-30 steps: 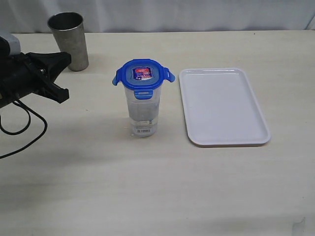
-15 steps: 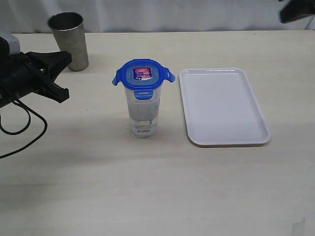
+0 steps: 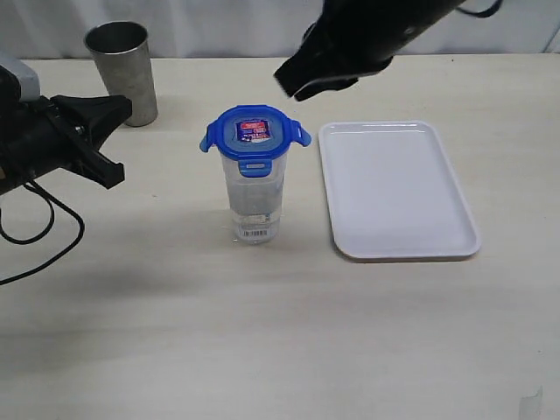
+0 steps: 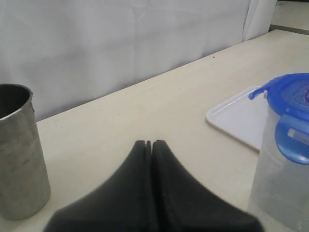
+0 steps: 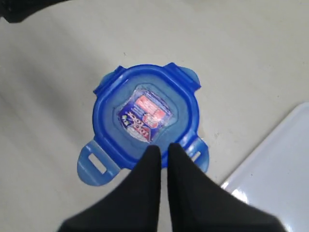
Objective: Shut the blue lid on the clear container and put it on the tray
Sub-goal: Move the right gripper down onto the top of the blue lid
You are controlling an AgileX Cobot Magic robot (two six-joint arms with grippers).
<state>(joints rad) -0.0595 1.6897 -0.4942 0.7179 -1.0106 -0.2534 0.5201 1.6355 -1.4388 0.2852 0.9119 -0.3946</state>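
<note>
**Item 1.** Small round bright-blue plastic lid (image 3: 255, 133). We log it seated on top of item 2. Its left and right snap flaps stick outward and the front flap hangs down. The top face carries a red-and-blue sticker (image 5: 145, 117) with white lettering that we cannot read.

**Item 2.** Tall, tapered clear plastic container (image 3: 254, 201). It stands upright on the beige tabletop (image 3: 262, 332), just beside the left edge of item 3 but apart from it and not on it. Near the base we note a small white barcode sticker (image 3: 255, 232), its digits too small to read.

**Item 3.** Flat rectangular white plastic tray (image 3: 398, 188) with rounded corners and a low rim.

**Item 4.** Grey metal cup (image 3: 122, 70). It is upright at the far left of the table, well apart from item 2. We find no marking on it.

**Item 5.** Left gripper (image 4: 149, 143), black. Its fingers are pressed together and pinch nothing. It is well above the table, between the cup and the container, and touches neither.

**Item 6.** Right gripper (image 5: 163, 151), black and blurred in the exterior view. Its fingers are drawn close with only a thin slit between them and hold nothing. It hangs above the lid, clear of it.

**Item 7.** Black cable (image 3: 44, 236), looped on the table under the left arm.
</note>
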